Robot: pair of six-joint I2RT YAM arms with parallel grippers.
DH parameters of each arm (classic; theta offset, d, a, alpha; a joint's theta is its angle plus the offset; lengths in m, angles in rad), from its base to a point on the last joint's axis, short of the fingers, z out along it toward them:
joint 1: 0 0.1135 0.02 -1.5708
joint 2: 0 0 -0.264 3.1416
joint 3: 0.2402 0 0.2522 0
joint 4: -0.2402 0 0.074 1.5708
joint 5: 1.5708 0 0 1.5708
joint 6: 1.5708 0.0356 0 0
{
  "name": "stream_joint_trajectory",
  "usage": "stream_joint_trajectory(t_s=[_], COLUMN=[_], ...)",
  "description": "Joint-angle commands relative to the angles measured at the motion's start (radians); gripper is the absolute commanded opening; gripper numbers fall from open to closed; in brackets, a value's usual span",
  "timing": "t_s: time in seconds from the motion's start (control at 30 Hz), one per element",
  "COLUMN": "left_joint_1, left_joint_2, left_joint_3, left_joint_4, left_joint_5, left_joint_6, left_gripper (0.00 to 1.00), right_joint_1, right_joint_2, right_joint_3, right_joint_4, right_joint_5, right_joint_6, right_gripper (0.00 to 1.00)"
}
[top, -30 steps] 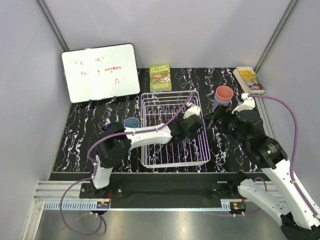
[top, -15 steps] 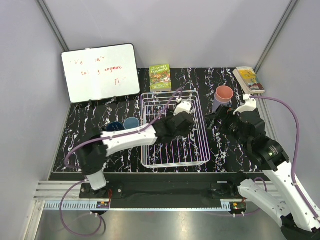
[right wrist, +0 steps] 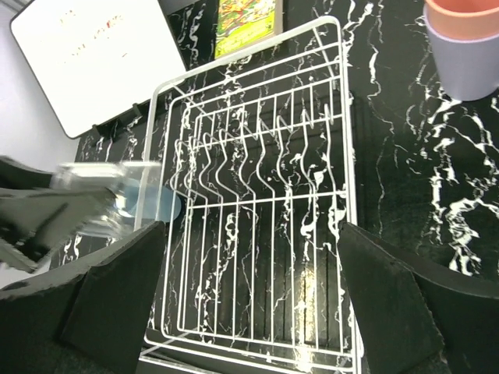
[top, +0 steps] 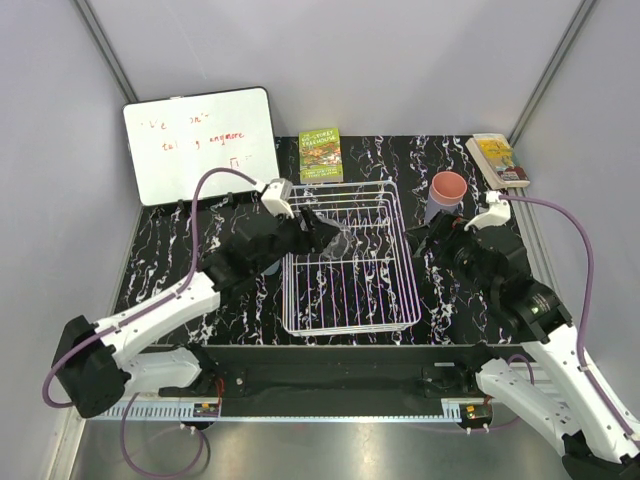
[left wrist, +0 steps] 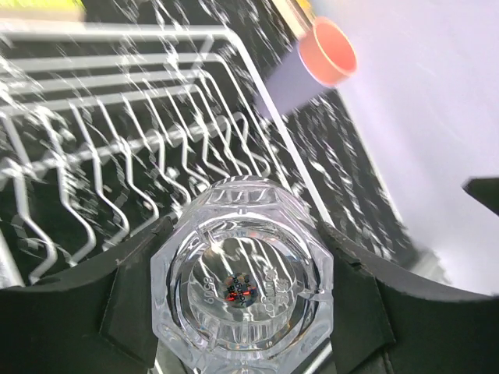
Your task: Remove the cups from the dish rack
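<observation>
The white wire dish rack [top: 398,300] stands mid-table with nothing showing in it. My left gripper [top: 333,238] is shut on a clear faceted glass cup [left wrist: 242,290], carried in the air over the rack, a little left of its middle; the right wrist view shows that cup [right wrist: 92,196] in front of a light blue cup [right wrist: 148,201] outside the rack. A salmon-pink cup [top: 449,186] sits nested in a lavender cup [top: 437,212] to the right of the rack. My right gripper [top: 428,246] hovers open by the rack's right side, its fingers [right wrist: 405,304] wide apart with nothing between them.
A whiteboard [top: 200,145] leans at the back left. A green book [top: 321,155] lies behind the rack and another book [top: 497,158] at the back right corner. Grey walls close in the table on three sides.
The left arm swung the clear glass from over the rack's right side across to just left of its middle. The right arm has hardly moved.
</observation>
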Motion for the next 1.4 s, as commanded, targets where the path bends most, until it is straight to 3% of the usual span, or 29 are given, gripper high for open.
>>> stream_joint_trajectory(t_s=[0.0, 0.1, 0.23, 0.3, 0.43, 0.53, 0.63, 0.8, 0.93, 1.03, 1.07, 1.13, 1.2, 1.37], left_joint_1=[0.05, 0.092, 0.137, 0.148, 0.189, 0.209, 0.211, 0.209, 0.206, 0.197, 0.191, 0.172, 0.154, 0.136], left_joint_2=[-0.033, -0.021, 0.029, 0.072, 0.167, 0.261, 0.326, 0.341, 0.298, 0.22, 0.179, 0.124, 0.093, 0.059], left_joint_3=[-0.079, -0.129, -0.201, -0.246, -0.324, -0.357, -0.358, -0.352, -0.349, -0.341, -0.329, -0.314, -0.294, -0.28], left_joint_4=[0.284, 0.438, 0.789, 0.912, 1.318, 1.515, 1.594, 1.592, 1.498, 1.334, 1.286, 1.148, 1.03, 0.95], left_joint_5=[0.3, 0.436, 0.615, 0.652, 0.7, 0.706, 0.708, 0.708, 0.706, 0.699, 0.696, 0.679, 0.648, 0.62], left_joint_6=[-0.127, -0.207, -0.36, -0.458, -0.631, -0.736, -0.773, -0.767, -0.713, -0.609, -0.548, -0.488, -0.407, -0.337], left_gripper=[0.0, 0.0, 0.0, 0.0, 0.0, 0.0, 0.0, 0.0, 0.0, 0.0, 0.0, 0.0, 0.0, 0.0], right_joint_1=[0.004, 0.004, 0.004, 0.004, 0.004, 0.004, 0.004, 0.004, 0.004, 0.004, 0.004, 0.004, 0.004, 0.004], right_joint_2=[-0.005, 0.003, -0.002, -0.008, -0.035, -0.058, -0.074, -0.06, -0.02, -0.008, -0.006, -0.005, -0.003, -0.002], right_joint_3=[-0.025, -0.052, -0.11, -0.121, -0.14, -0.158, -0.173, -0.193, -0.215, -0.246, -0.253, -0.27, -0.284, -0.293], right_joint_4=[0.113, 0.159, 0.237, 0.284, 0.335, 0.392, 0.458, 0.527, 0.579, 0.634, 0.643, 0.662, 0.673, 0.705], right_joint_5=[-0.059, -0.108, -0.194, -0.236, -0.271, -0.338, -0.39, -0.469, -0.536, -0.566, -0.572, -0.576, -0.573, -0.587], right_joint_6=[0.024, 0.049, 0.102, 0.115, 0.132, 0.164, 0.205, 0.245, 0.288, 0.325, 0.333, 0.353, 0.365, 0.374], right_gripper=[1.0, 1.0, 0.99, 0.98, 0.98, 0.96, 0.95, 0.91, 0.81, 0.61, 0.45, 0.39, 0.44, 0.62])
